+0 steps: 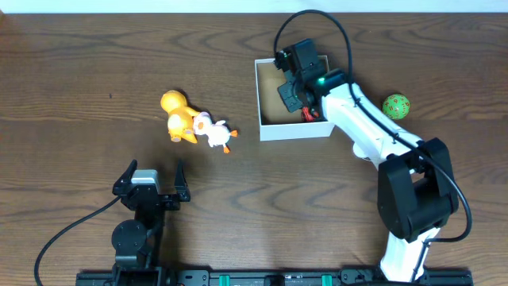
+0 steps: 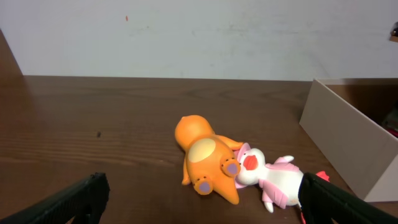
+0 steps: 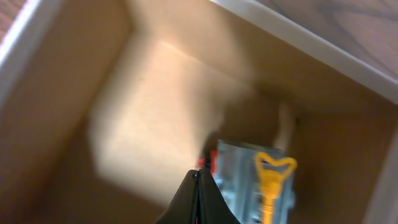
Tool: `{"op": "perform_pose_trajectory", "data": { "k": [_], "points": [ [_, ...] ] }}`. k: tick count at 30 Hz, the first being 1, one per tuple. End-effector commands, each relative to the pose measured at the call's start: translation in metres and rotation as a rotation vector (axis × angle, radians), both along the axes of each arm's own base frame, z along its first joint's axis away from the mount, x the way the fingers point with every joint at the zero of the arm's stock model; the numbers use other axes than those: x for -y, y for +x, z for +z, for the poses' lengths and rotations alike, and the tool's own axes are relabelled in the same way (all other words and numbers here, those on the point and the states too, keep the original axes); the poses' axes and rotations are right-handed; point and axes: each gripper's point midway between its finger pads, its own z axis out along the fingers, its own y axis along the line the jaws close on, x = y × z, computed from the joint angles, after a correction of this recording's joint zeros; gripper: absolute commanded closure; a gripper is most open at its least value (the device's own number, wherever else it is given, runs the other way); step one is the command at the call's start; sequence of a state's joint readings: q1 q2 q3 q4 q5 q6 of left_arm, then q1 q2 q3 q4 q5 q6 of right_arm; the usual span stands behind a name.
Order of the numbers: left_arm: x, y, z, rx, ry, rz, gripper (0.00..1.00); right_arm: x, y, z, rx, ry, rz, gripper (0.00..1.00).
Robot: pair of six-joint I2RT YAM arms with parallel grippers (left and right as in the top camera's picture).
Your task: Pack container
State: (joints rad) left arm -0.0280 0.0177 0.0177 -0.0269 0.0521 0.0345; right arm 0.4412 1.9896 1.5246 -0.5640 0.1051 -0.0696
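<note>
Overhead: my right jaws clenched, down inside container (image 1: 294, 129). My left jaws released wide; orange toy (image 1: 179, 119), white toy (image 1: 214, 133) just ahead, container ahead-right beyond them. Left jaws nearer toys.

Dark brown wood-grain table (image 1: 79, 71). Right of centre, toward the far edge, the white-walled container (image 1: 294, 129) sits flat on it with its open side up; a green ball (image 1: 396, 106) lies near its right wall, not touching. Well apart to the container's left, an orange plush toy (image 1: 178, 117) lies toppled, touching a white and pink plush toy (image 1: 214, 133) beside it.
</note>
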Motion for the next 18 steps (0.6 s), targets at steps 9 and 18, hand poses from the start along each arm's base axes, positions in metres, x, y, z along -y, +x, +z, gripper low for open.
{"op": "perform_pose_trajectory", "data": {
  "k": [9, 18],
  "points": [
    [-0.003, -0.001, -0.017, -0.054, 0.017, 0.013, 0.02, 0.001, 0.003, 0.000, -0.011, 0.015, 0.024, 0.99],
    [-0.003, -0.001, -0.017, -0.054, 0.017, 0.013, 0.02, 0.004, -0.001, -0.013, -0.039, -0.043, 0.092, 0.99]
  ]
}}
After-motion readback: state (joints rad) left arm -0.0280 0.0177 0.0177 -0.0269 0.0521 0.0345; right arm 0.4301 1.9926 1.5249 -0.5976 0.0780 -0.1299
